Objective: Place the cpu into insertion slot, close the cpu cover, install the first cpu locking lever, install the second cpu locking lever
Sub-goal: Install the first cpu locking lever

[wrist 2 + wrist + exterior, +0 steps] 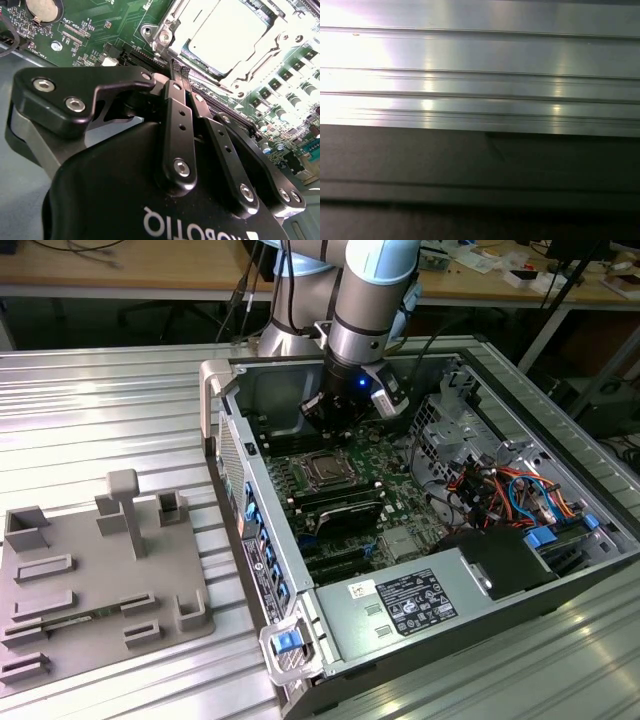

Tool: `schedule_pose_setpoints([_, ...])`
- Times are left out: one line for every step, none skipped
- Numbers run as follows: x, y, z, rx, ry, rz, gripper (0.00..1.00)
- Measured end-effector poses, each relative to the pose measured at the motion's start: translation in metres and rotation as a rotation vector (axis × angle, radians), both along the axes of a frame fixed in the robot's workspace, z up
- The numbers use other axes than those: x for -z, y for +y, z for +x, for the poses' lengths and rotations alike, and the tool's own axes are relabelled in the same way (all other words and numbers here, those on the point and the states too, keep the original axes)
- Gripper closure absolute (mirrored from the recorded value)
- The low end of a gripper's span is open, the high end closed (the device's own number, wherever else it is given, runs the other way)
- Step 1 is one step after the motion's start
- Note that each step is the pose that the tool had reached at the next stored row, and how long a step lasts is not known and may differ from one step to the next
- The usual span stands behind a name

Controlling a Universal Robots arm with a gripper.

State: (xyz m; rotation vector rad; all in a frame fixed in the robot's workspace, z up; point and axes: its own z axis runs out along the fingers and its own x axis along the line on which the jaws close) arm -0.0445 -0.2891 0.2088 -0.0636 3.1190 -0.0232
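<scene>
steel cover (169, 36) (one) over one cpu (230, 27); claw (180, 68) closed

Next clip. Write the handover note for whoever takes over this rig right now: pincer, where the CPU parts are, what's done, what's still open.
Pincer: shut, nothing visible between its fingers, tips at the edge of the insertion slot inside the open computer case.
cpu: seated in the slot, silver top up.
cpu cover: appears to lie down around the chip.
Done: cpu placed; cover seemingly closed.
Left: the two locking levers; the pictures do not settle whether either is latched.
</scene>
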Motion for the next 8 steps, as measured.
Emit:
schedule_pose_setpoints([0.0000,0.0000,0.0000,0.000,-0.0002,0.0000,0.89])
schedule_pose_setpoints([0.0000,0.0000,0.0000,0.000,-0.0006,0.0001,0.89])
schedule_pose_setpoints([0.0000,0.0000,-0.0001,0.000,-0.0011,0.0000,0.89])
schedule_pose_setpoints([0.0000,0.0000,-0.0001,0.000,-0.0017,-0.0001,0.89])
schedule_pose_setpoints([0.0000,0.0000,-0.0001,0.000,-0.0020,0.0000,0.89])
schedule_pose_setpoints([0.0000,0.0000,-0.0001,0.000,-0.0022,0.0001,0.89])
schedule_pose_setpoints([0.0000,0.0000,-0.0001,0.000,-0.0023,0.0000,0.89])
schedule_pose_setpoints([0.0000,-0.0003,-0.0002,0.000,-0.0023,0.0000,0.89])
